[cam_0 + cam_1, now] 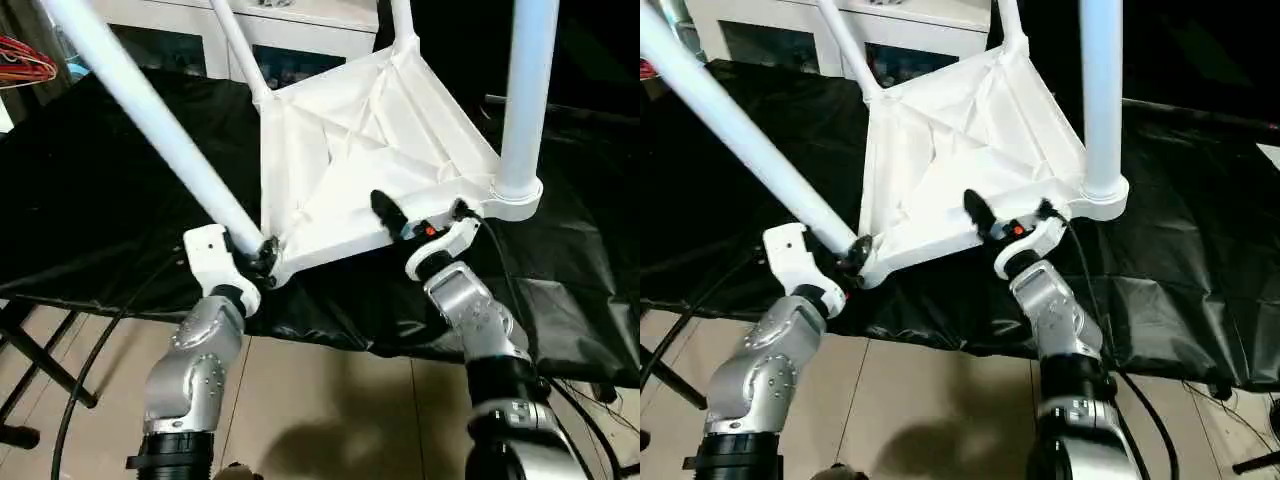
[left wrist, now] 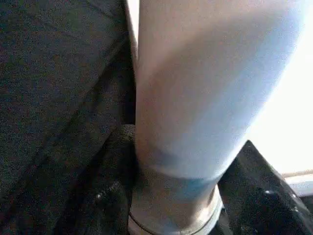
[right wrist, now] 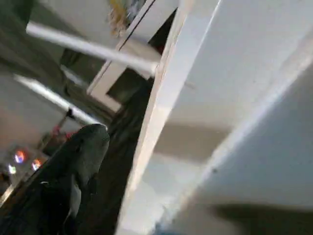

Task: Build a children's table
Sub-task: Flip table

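Black cloth drapes the big surface (image 1: 90, 200), and behind it stands a white cabinet (image 1: 250, 30) with glass doors. On that cloth lies the children's table, turned upside down: the white tabletop (image 1: 350, 170) shows its ribbed underside, with raised ribs running diagonally between the corners, and its near edge sits close to the surface's front edge. Four white tubular legs are in the round corner sockets. The near-left leg (image 1: 150, 120) leans steeply away toward the upper left, the near-right leg (image 1: 525, 90) rises almost straight up from its socket (image 1: 515, 197), and two more legs (image 1: 235, 45) stand at the far corners.

The left hand (image 1: 255, 262) is clenched around the base of the leaning leg, right at its corner socket; in the left wrist view the tube (image 2: 195, 98) runs between the black fingers (image 2: 254, 196). The right hand (image 1: 420, 215) is released, fingers spread wide, at the tabletop's near rim between the two front corners, one finger (image 1: 388, 212) lying over the white plastic, gripping nothing.
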